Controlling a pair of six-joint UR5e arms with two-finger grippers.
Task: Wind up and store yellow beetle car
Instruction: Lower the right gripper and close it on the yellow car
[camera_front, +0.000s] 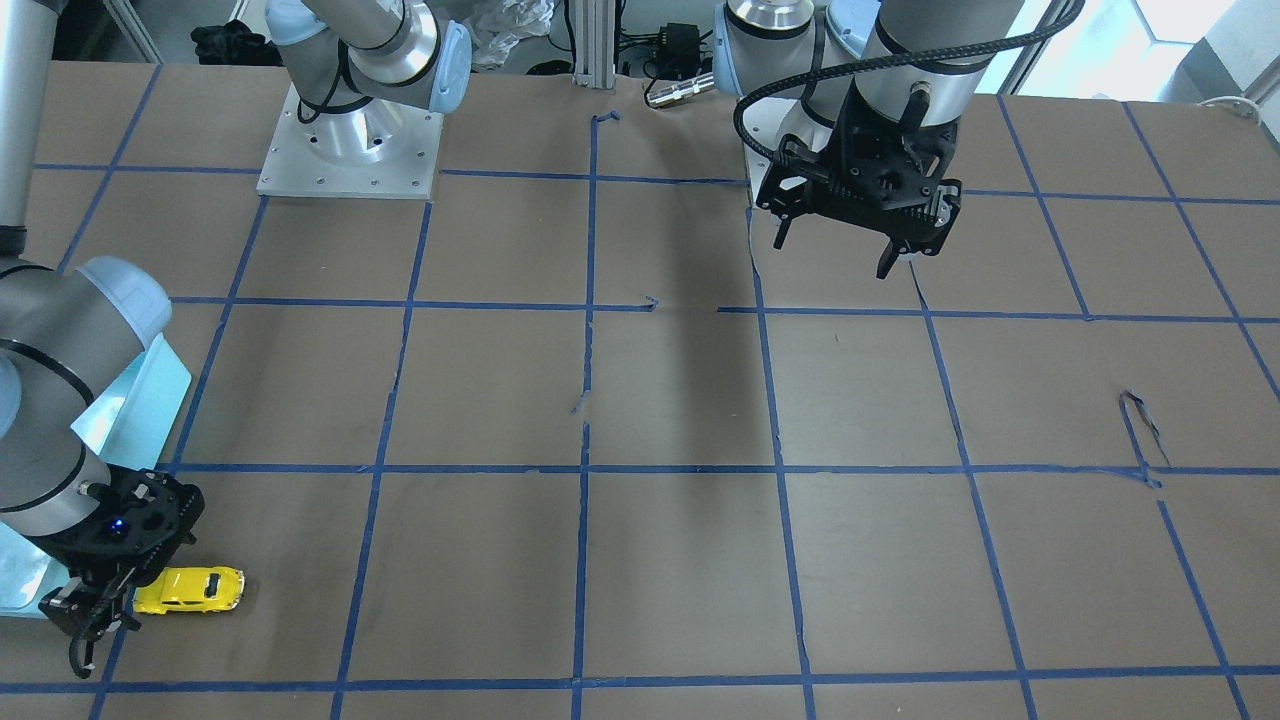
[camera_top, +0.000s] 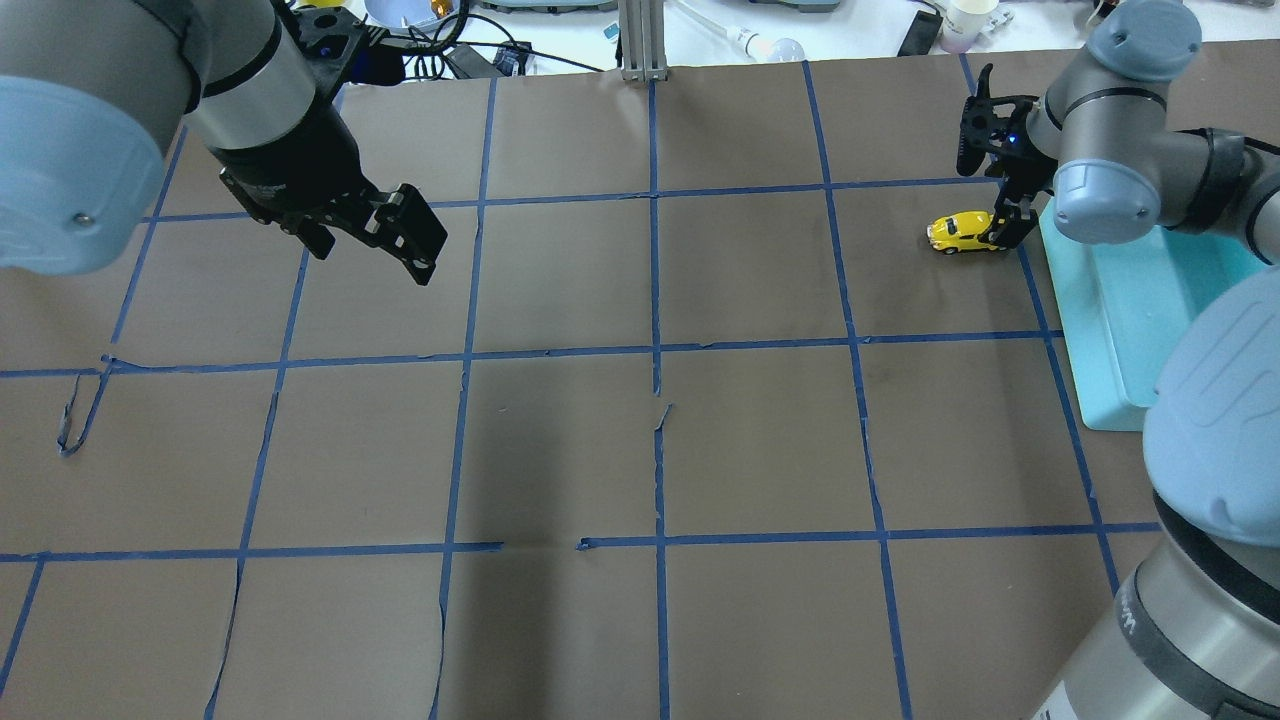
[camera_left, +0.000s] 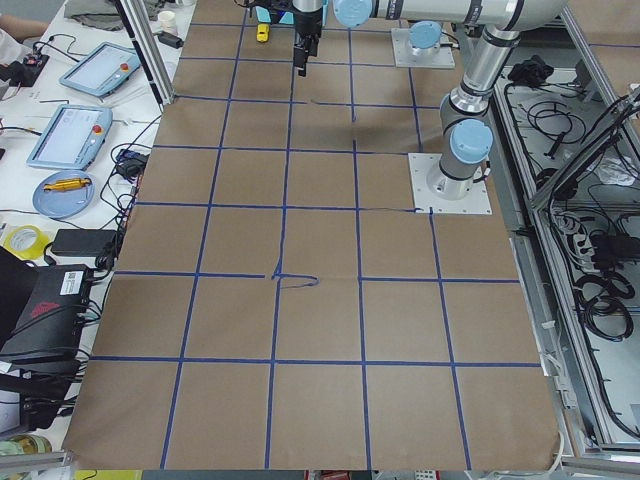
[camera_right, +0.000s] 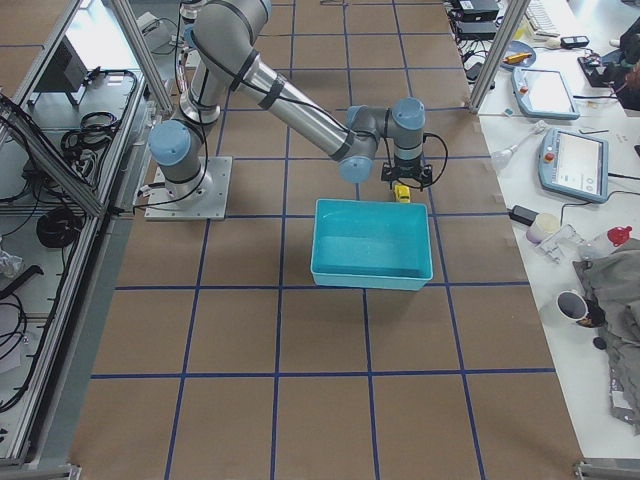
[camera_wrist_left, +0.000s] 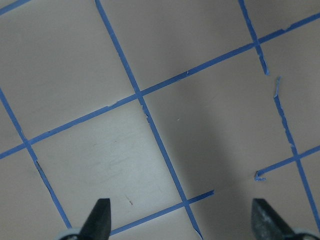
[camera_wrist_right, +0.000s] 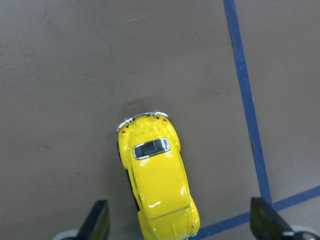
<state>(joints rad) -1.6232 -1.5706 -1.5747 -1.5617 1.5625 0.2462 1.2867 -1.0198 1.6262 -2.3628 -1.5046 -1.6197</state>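
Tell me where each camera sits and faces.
Front-facing: across the table, facing the robot; left gripper, right gripper at the tiny glossy yellow beetle car.
Overhead: behind the robot, looking forward-down; both grippers.
Exterior left: table's left end; left arm base near.
Exterior right: opposite end; right arm, turquoise plastic bin.
Left wrist: down on blue-taped brown paper; open fingertips.
Right wrist: down on the car; open fingertips.
Shared: all but left wrist show the car.
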